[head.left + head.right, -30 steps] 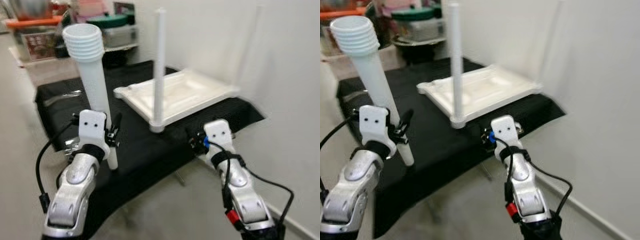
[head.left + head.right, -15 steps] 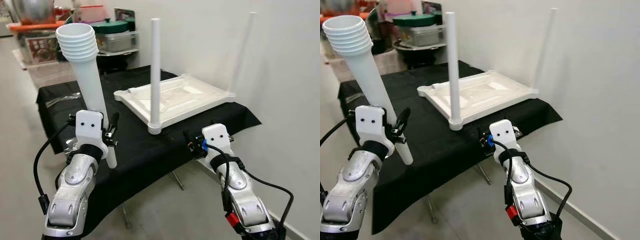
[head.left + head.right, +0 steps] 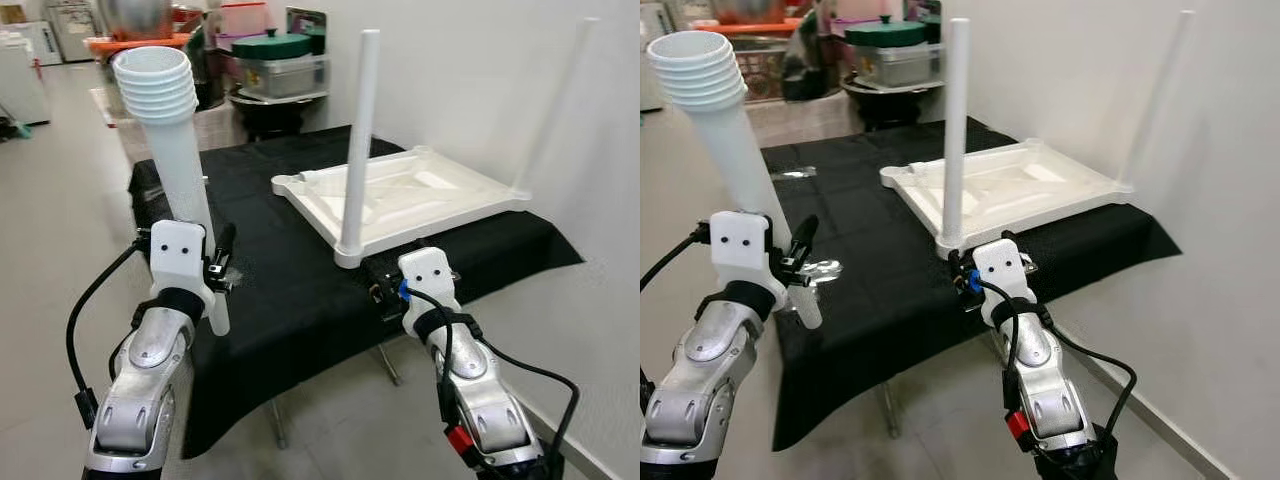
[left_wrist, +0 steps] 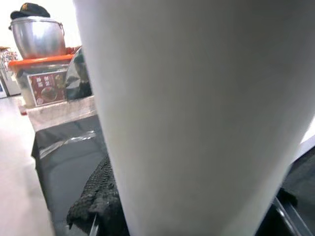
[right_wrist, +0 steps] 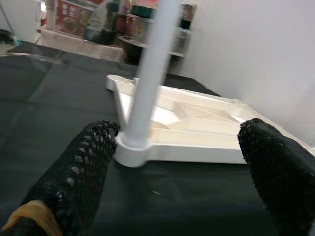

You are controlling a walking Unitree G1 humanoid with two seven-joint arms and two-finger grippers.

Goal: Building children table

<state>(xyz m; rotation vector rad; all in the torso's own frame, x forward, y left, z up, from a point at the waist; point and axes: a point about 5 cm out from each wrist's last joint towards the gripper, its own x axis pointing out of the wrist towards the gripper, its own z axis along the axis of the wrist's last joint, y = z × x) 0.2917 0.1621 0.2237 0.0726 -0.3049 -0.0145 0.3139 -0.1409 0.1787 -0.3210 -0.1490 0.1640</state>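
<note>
An upside-down white tabletop (image 3: 470,200) lies on a black-clothed table (image 3: 270,210). Two thin white legs stand on it, one at the near corner (image 3: 358,140) and one at the far right corner (image 3: 553,100) by the wall. My left gripper (image 3: 208,262) is shut on a third white table leg (image 3: 180,170), held almost upright over the table's near left part, its wide threaded end on top; in the left wrist view that leg (image 4: 197,123) is pressed against a black finger (image 4: 96,199). My right gripper (image 5: 179,167) is open, just short of the near corner leg's base (image 5: 133,142).
Behind the table, a shelf holds pots and lidded containers (image 3: 280,60). A white wall (image 3: 600,300) runs close along the right. A crumpled clear wrapper (image 3: 820,270) lies on the cloth near my left gripper. Open grey floor (image 3: 50,200) spreads to the left.
The whole picture has shifted right, so the camera moved. My right gripper now sits nearer the near corner leg's base. The left gripper still holds its leg.
</note>
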